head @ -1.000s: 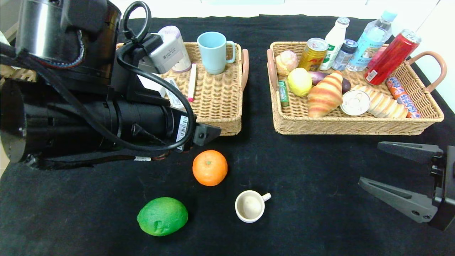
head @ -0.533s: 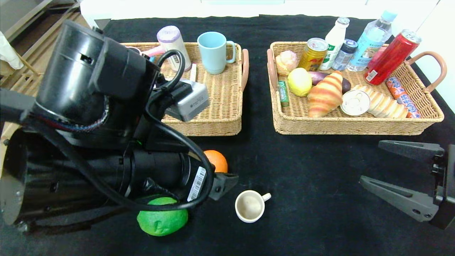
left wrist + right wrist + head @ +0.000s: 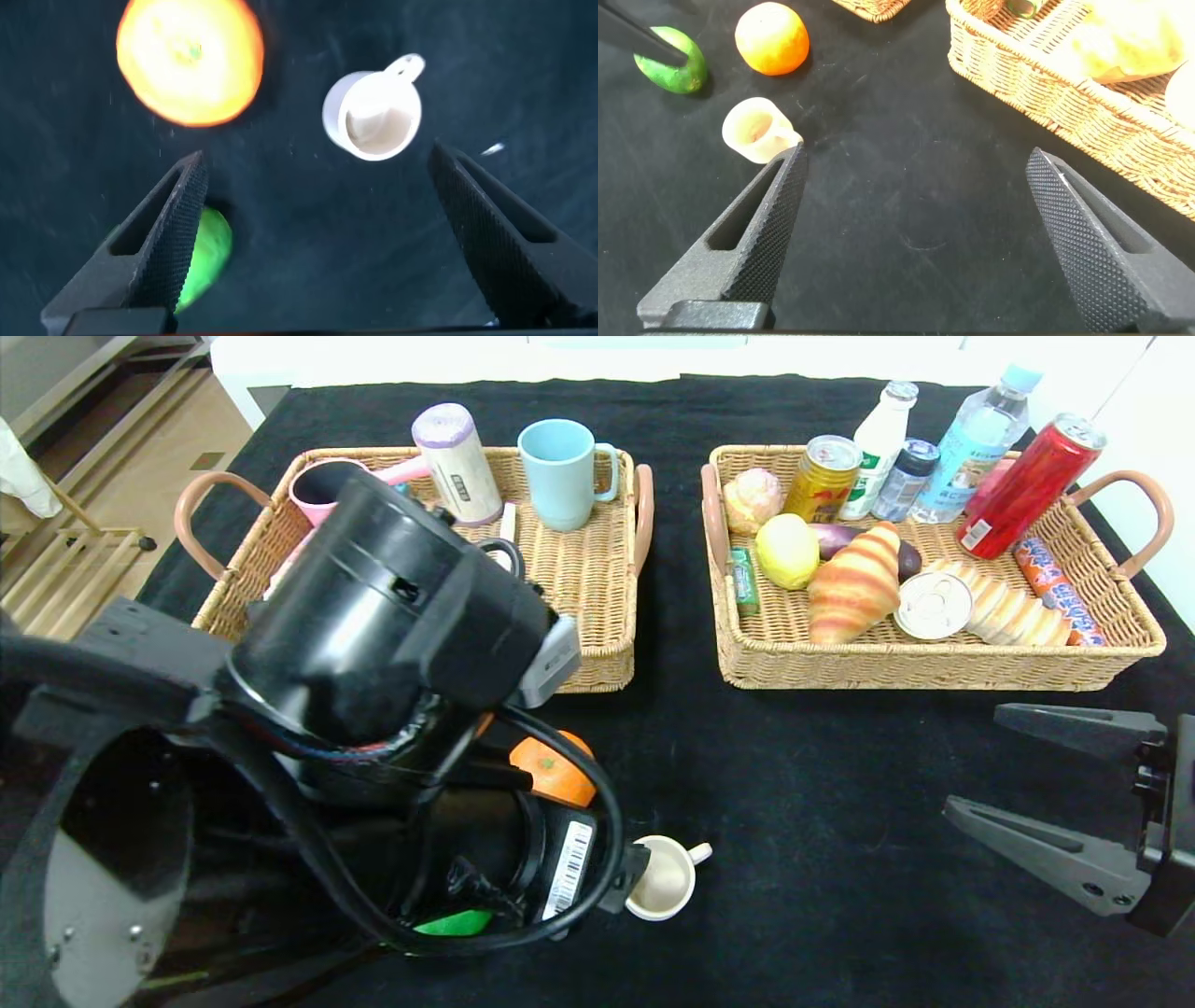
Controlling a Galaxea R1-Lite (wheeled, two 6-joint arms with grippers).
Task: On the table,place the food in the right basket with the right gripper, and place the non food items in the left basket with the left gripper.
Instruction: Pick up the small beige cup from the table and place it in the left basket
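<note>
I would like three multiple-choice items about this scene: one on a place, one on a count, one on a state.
1. Where is the small white cup?
A. In the left basket
B. On the black cloth
C. In the right basket

2. How many loose things lie on the cloth?
A. Three
B. One
C. Five

3. How is the left pincer?
A. Shut on the cup
B. Shut on the orange
C. Open

Answers:
1. B: it stands outside both baskets.
2. A: cup, orange, green fruit.
3. C: its fingers stand wide apart above the cloth.
</note>
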